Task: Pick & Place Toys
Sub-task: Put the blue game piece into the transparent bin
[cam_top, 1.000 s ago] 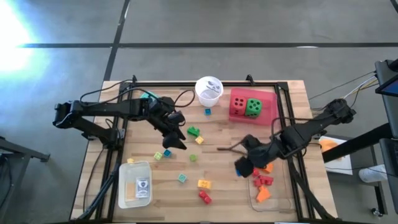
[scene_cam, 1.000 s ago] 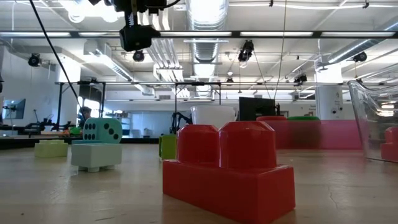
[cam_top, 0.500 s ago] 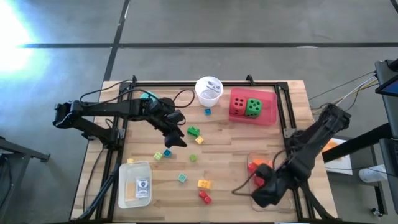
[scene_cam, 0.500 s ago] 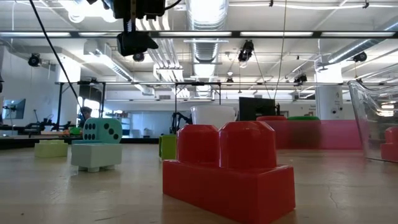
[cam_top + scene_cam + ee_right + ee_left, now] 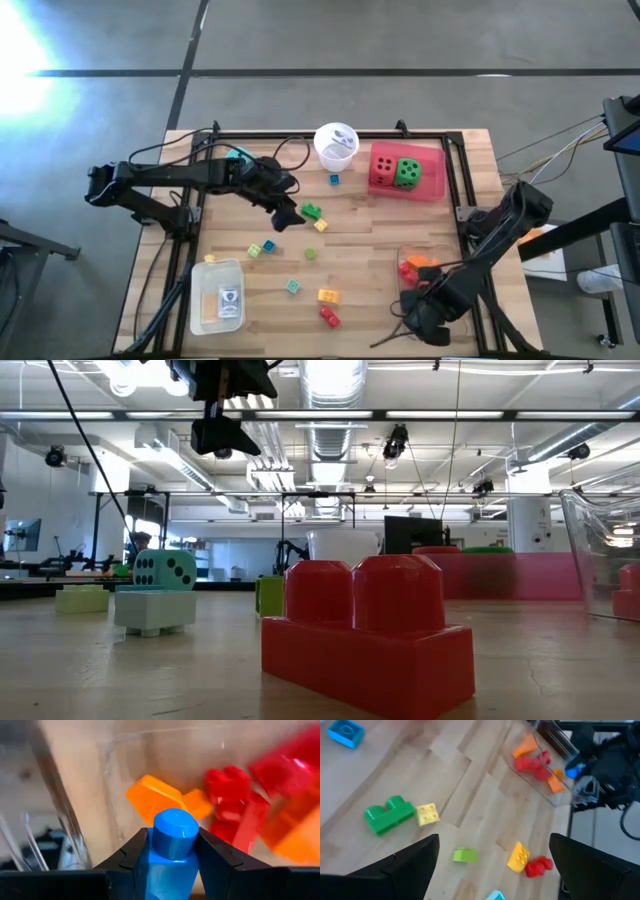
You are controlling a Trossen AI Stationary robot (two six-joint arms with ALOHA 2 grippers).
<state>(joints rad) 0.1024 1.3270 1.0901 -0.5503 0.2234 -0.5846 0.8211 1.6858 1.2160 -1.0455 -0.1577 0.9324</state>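
Right hand (image 5: 170, 865) is clamped on a small blue plastic brick (image 5: 172, 840), hanging over the near end of the clear plastic tray (image 5: 455, 325) that holds red and orange bricks (image 5: 235, 815). Best to carry it well inside the wall before letting go. Farther off, left hand (image 5: 287, 215) hovers spread and empty above the green brick (image 5: 389, 813) on the wooden tabletop (image 5: 360, 250).

Two dark jointed arms, black cables, dark fingers (image 5: 220, 862).
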